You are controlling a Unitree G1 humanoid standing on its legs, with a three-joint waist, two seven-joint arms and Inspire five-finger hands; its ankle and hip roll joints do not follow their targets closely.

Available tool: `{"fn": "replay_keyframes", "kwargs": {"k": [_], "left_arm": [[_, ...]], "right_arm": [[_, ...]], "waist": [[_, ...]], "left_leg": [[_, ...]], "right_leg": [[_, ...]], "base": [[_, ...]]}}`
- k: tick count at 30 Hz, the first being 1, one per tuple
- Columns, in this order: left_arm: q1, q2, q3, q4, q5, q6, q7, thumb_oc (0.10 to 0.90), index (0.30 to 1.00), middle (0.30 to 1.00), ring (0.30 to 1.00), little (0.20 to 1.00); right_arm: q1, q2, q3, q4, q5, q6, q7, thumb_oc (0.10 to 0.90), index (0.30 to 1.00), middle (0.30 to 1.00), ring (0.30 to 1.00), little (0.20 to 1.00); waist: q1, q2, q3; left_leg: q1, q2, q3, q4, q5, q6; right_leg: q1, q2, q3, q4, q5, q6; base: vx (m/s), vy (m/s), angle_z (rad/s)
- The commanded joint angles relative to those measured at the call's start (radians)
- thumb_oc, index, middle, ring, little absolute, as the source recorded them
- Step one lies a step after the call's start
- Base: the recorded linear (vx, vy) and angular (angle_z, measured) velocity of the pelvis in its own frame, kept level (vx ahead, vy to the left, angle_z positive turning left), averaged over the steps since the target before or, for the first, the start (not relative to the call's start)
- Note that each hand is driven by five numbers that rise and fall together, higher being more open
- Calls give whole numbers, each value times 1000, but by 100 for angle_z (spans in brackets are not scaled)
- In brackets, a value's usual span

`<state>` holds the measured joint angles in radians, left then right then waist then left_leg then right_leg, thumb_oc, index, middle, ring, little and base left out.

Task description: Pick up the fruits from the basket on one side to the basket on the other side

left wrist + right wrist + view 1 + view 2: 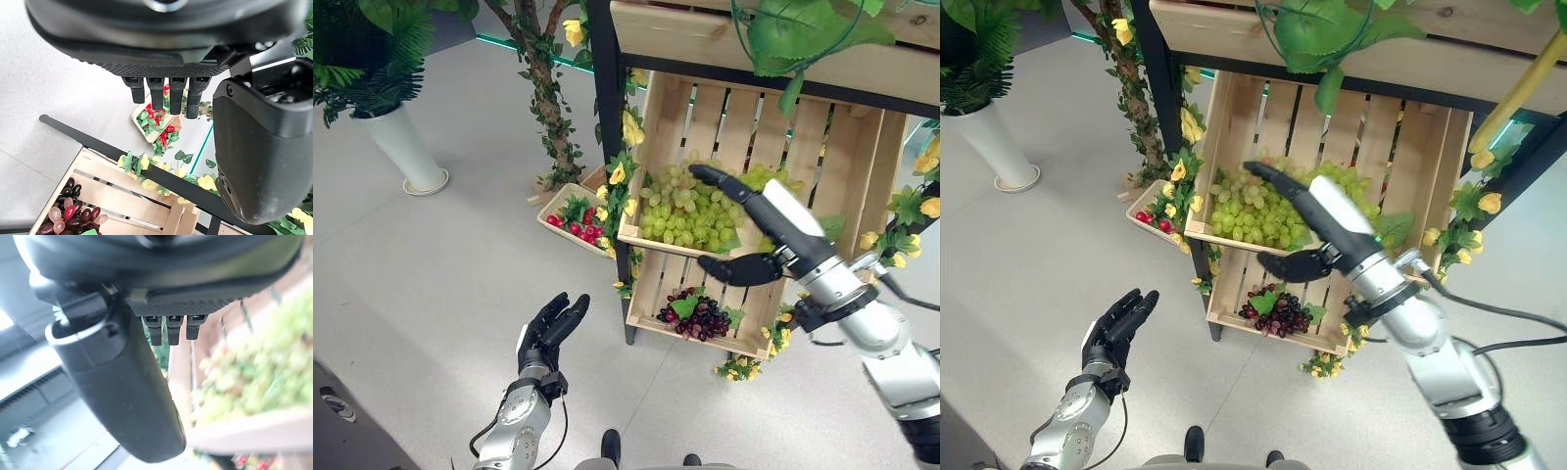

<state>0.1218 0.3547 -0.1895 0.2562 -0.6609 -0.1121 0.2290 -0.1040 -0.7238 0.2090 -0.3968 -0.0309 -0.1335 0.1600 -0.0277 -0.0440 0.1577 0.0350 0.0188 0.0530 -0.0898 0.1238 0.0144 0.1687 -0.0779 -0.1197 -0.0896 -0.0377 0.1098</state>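
Observation:
Green grapes (680,211) fill the upper wooden crate (705,117) of the stand. Dark purple grapes (700,315) lie in the lower crate (651,289). A small wooden basket (558,206) with red fruits (579,227) sits on the floor to the left of the stand. My right hand (773,220) hovers just above the green grapes, fingers straight and thumb spread, holding nothing. My left hand (548,333) hangs open over the floor in front of the stand, well short of the crates. In the right wrist view the green grapes (244,382) show blurred past the fingers.
A white vase (406,147) with a green plant stands at the far left. A tree trunk wrapped in green leafy vines rises beside the red-fruit basket. A wooden shelf with leaves (754,39) overhangs the upper crate. Grey floor (431,284) spreads out on the left.

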Motion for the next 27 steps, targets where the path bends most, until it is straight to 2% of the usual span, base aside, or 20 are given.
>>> {"fn": "replay_keyframes", "kwargs": {"k": [1,4,6,9,14,19,23,27], "left_arm": [[-66,11,9,-78,27,-61,-30,800,900,900,900,900],[-60,3,-5,-80,27,-74,-30,800,900,900,900,900],[-56,4,-9,-97,21,-66,-17,800,900,900,900,900],[-57,12,-18,-91,18,-70,-16,800,900,900,900,900],[-77,18,-31,-88,5,-66,-12,800,900,900,900,900],[-74,14,-40,-98,2,-76,-7,800,900,900,900,900],[-70,16,-28,-89,19,-75,-8,800,900,900,900,900],[-64,34,-10,-67,19,-65,-2,800,900,900,900,900]], "right_arm": [[-32,74,26,2,218,-135,30,800,900,900,900,900],[-5,163,98,54,227,-146,56,800,900,900,900,900],[8,186,139,60,219,-144,53,800,900,900,900,900],[-1,201,184,90,217,-149,55,800,900,900,900,900],[-28,216,231,109,285,-106,59,800,900,900,900,900],[-4,269,255,169,387,-88,59,800,900,900,900,900],[18,299,258,216,373,-99,15,800,900,900,900,900],[28,293,239,230,362,-103,13,800,900,900,900,900]], "waist": [[40,5,-62],[48,10,-57],[55,14,-53],[66,17,-47],[77,21,-43],[91,25,-39],[103,28,-36],[114,33,-19]], "left_leg": [[84,16,-2,3,-173,-4],[81,13,-14,3,-169,-4],[77,11,-21,3,-167,-3],[73,9,-27,3,-162,-4],[69,4,-44,3,-156,-4],[62,-3,-67,3,-149,-4],[58,-5,-90,3,-142,-3],[49,1,-110,3,-120,-6]], "right_leg": [[-3,11,-43,17,3,-66],[-2,11,-51,17,1,-68],[-1,10,-57,16,0,-69],[-2,8,-69,15,0,-69],[3,8,-83,11,-1,-73],[2,7,-103,20,-9,-75],[0,6,-127,56,-34,-79],[-26,10,-149,130,-69,-94]], "base": [[-7,-44,5],[-4,-35,10],[-15,-32,11],[-26,-38,8],[-9,-19,9],[-3,-25,7],[17,-77,14],[-26,-130,23]]}}
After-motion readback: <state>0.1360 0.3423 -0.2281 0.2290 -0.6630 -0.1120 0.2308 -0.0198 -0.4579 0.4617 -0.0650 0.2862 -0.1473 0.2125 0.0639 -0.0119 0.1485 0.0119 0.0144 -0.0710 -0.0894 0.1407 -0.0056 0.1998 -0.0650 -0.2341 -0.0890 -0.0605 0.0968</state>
